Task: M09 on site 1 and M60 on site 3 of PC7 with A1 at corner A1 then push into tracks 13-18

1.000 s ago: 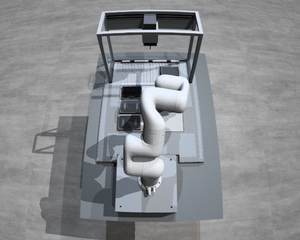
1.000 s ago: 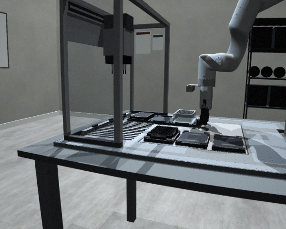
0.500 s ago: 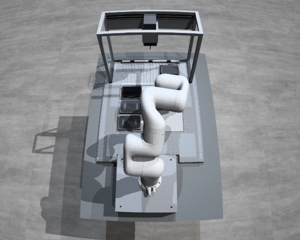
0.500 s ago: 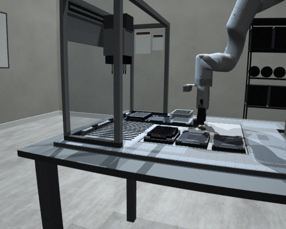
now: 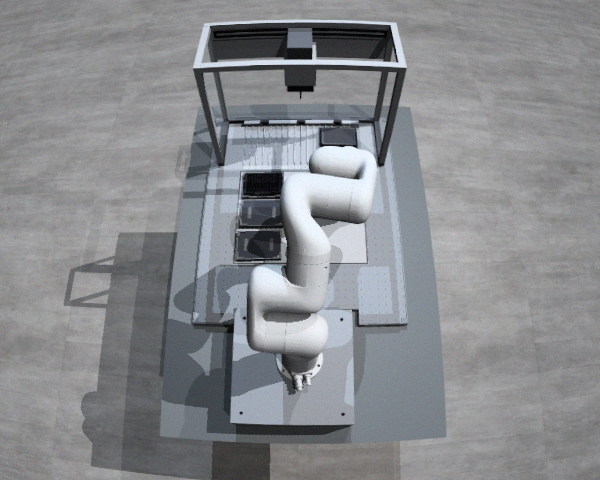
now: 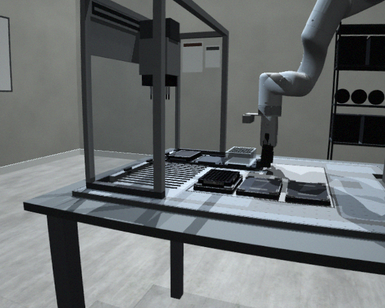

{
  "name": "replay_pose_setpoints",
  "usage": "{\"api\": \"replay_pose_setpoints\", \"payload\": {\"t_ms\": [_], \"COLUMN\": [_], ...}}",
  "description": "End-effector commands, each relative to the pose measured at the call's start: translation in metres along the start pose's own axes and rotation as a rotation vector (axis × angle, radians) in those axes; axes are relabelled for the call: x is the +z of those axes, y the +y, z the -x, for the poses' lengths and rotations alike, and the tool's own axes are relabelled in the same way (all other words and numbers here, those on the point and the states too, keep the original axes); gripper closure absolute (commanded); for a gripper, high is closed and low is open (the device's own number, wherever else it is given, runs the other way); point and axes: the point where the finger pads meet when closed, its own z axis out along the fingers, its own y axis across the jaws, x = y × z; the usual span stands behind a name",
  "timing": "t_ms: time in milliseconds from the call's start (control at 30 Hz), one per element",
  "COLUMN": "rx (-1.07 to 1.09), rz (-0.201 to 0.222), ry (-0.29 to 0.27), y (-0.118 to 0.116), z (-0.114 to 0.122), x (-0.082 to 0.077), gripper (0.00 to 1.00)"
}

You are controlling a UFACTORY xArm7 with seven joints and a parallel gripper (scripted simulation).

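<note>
The carrier PC7 (image 6: 212, 160) lies lengthwise at the right side of the rails, its far end under the instrument frame. The flat dark plate M60 (image 6: 185, 154) sits on its far site and also shows in the overhead view (image 5: 337, 136). The middle site (image 6: 209, 160) is bare. The pale deep-well block M09 (image 6: 240, 153) sits on the site next to the handle. My gripper (image 6: 266, 158) points straight down, open, its fingers low at the carrier's handle end just beside M09. In the overhead view the arm hides it. M06 (image 5: 261, 184) (image 6: 219, 179), a dark 96-well plate, sits in the far nest S3.
Nests S2 (image 6: 259, 186) and S1 (image 6: 307, 192) hold no plate. The instrument frame (image 5: 299, 62) with its hanging head (image 6: 158, 81) stands over the rails (image 6: 162, 172). A shelf rack (image 6: 365, 92) stands behind the table. I cannot tell whether any lamp behind the tracks is lit.
</note>
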Motion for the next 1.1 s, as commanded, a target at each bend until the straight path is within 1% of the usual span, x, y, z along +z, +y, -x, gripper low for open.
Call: {"api": "replay_pose_setpoints", "payload": {"t_ms": [0,1067], "rx": [0.000,0.000], "rz": [0.001,0.001], "ry": [0.004,0.004], "y": [0.0004,0.0004], "z": [-0.0041,-0.0133], "x": [-0.0015,-0.0016], "gripper": [0.18,0.18]}}
